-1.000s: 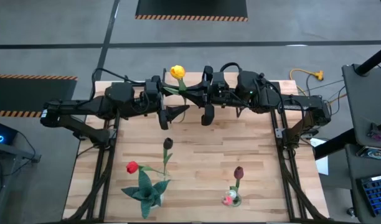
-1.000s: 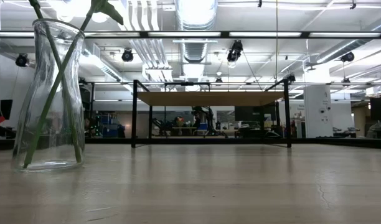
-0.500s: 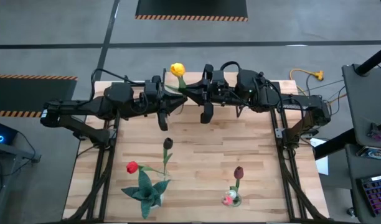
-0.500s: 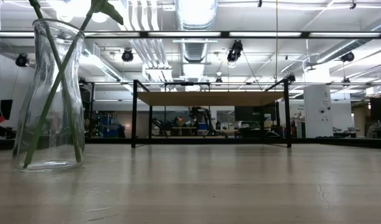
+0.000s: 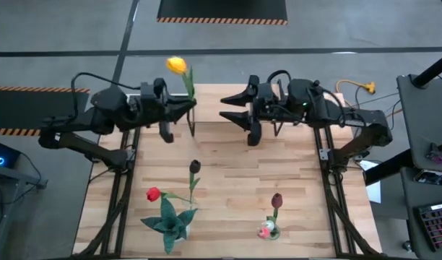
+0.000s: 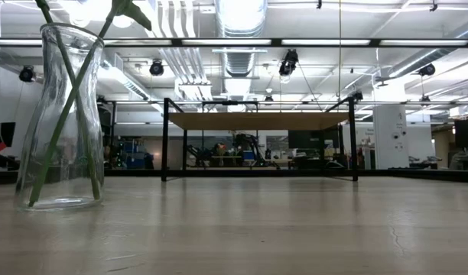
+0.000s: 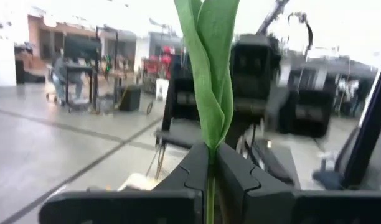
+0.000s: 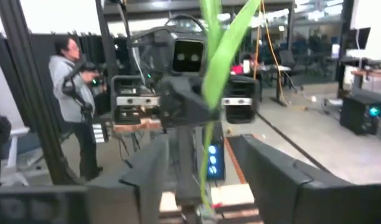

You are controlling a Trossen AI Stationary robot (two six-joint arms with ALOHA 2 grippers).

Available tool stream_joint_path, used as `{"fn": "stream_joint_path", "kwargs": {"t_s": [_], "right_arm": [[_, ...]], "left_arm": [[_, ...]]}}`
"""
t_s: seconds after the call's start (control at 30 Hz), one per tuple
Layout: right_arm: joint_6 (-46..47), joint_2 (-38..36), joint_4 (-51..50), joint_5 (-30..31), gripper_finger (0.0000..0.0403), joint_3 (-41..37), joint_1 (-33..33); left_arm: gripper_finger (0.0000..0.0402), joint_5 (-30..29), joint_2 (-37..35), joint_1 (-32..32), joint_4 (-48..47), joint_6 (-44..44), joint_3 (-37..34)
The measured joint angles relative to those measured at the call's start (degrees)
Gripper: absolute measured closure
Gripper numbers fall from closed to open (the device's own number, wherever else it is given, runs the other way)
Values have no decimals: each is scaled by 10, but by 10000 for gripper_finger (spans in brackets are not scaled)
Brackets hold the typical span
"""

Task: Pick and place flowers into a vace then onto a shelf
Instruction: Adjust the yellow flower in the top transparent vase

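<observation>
My left gripper is shut on a yellow tulip over the table's far left part. The tulip's green leaf rises above the fingers. My right gripper is open and empty, a short way to the right of the tulip and facing it. A glass vase holds two green stems. In the high view the vase stands near the front left, with a black head and a red head. The wooden shelf stands on black legs at the table's far side. My left gripper pinches the tulip's stem between its two fingers, just below the leaf. The fingers lie level and across the stem, coming from the table's left. The tulip stands about upright, head up, and its lower stem hangs below the fingers.
A black tulip and a red tulip stand in the glass vase on the table's near left. A spiky teal star-shaped plant lies beside them. A person stands beyond the table.
My right gripper has opened, let go of the yellow tulip's stem and drawn back toward the table's right edge. My left gripper has kept its hold and carried the tulip toward the table's left edge. The tulip stays upright.
</observation>
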Motion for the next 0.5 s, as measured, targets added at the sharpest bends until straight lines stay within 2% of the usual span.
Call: {"fn": "stream_joint_path", "kwargs": {"t_s": [0.1, 0.17, 0.37, 0.5], "right_arm": [[0, -22, -55, 2, 187, 0, -2], [3, -34, -90, 5, 176, 0, -4], [9, -61, -164, 67, 166, 0, -4], [7, -72, -187, 101, 170, 0, -4]], "left_arm": [[401, 8, -17, -6, -53, -11, -2], [401, 35, -25, -13, -61, -25, -3], [401, 199, -32, -38, -59, -31, -25], [401, 247, -37, -52, -59, -31, -55]]}}
